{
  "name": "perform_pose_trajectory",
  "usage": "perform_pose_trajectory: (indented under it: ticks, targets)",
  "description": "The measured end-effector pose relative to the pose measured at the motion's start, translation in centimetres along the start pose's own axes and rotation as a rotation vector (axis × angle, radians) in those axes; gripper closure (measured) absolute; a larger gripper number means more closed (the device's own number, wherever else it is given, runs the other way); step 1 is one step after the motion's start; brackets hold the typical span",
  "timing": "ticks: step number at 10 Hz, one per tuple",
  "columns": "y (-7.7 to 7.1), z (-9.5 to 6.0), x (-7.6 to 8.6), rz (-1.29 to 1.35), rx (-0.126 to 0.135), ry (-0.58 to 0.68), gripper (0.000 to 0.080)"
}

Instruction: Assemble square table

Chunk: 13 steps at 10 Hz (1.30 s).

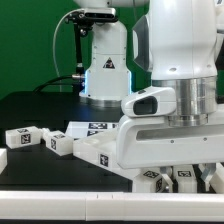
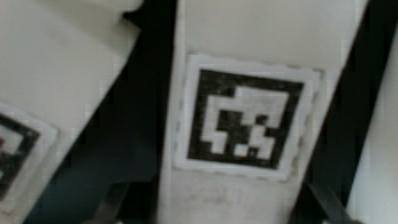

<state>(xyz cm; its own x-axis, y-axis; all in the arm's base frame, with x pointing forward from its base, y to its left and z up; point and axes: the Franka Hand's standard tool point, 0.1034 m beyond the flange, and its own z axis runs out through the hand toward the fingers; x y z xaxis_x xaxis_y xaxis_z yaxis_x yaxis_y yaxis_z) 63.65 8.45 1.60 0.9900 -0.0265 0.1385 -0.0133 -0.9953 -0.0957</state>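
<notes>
A black table point(image 1: 35, 108) is seen beneath everything. A white strip point(image 1: 60, 205) is laid along its near edge. At the back, a black cable point(image 1: 62, 78) is hung before a dark green wall point(image 1: 30, 40).

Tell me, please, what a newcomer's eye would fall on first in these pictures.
The big white robot arm fills the exterior view's right side. At that view's left, loose white legs with black-and-white tags lie on the black table. One tagged white piece fills the wrist view.
</notes>
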Motion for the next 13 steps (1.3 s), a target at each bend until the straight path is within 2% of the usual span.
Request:
perform_pose_trajectory:
  ticks: [3,6,8,9,12,13]
  targets:
    - [-0.9,-0.9,0.3,-0.011,0.005,0.002,0.0514]
    - [-1.2,-5.6,0.8,-0.056,0.007,-0.018,0.0512]
    - [-2.3,-8.1,-0.8,-0.078,0.003,-0.005,0.0512]
    - [-2.9,-8.5,-1.0,-0.091,0.003,0.027,0.0512]
    - [-2.9,-8.2,-1.2,-0.093,0.004,0.022,0.0512]
    - [-3.9,-9.0,-2.0,-0.104,0.005,0.040,0.0512]
